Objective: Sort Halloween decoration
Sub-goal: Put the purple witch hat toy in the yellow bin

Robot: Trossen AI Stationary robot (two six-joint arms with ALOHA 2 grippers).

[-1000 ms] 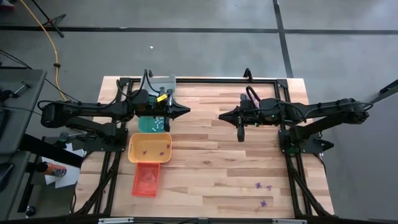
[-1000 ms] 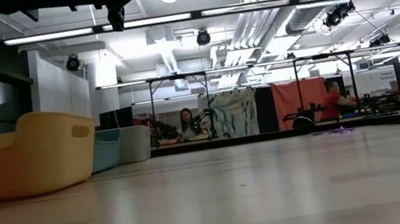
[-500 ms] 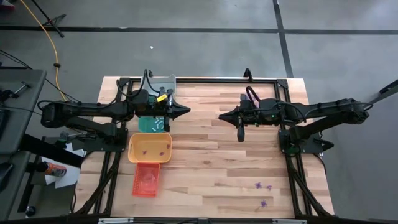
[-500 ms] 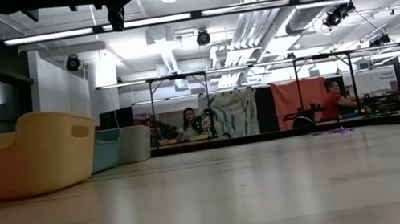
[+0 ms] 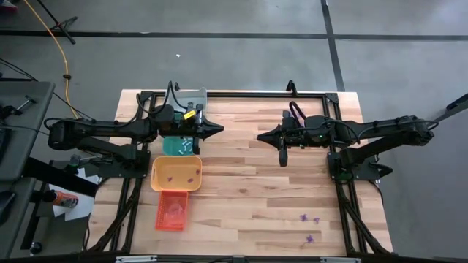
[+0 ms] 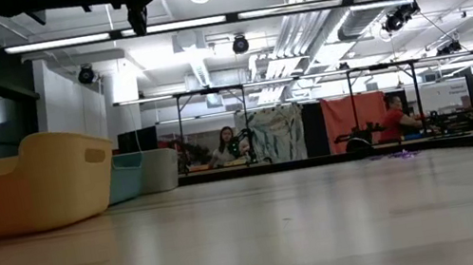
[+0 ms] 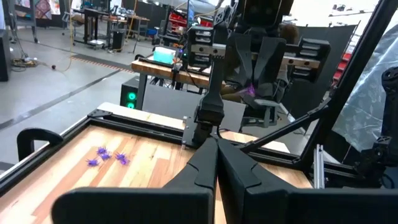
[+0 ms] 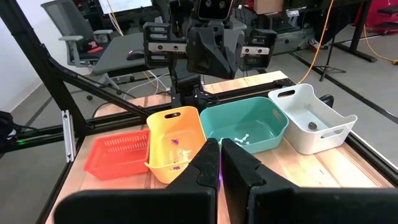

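Purple trinket held in right pincer (image 5: 259, 136).

Purple trinkets (image 5: 310, 224) dot the pale striped wooden table (image 5: 248, 197). Beside the left gripper (image 5: 219, 130) sit teal (image 5: 180, 146), yellow (image 5: 175, 174), orange (image 5: 172, 210) and whitish-grey (image 8: 311, 118) trays.

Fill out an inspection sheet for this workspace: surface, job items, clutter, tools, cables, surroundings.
Surface: wooden table, bare in the middle.
Job items: purple trinkets loose near the right front corner; more in the yellow tray; white pieces in the teal tray; orange tray and grey tray alongside.
Clutter: nothing seen.
Tools: left tool shut, empty, right tool shut on a purple trinket, both held above the table.
Cables: yellow cable on the floor.
Surroundings: people at benches behind.
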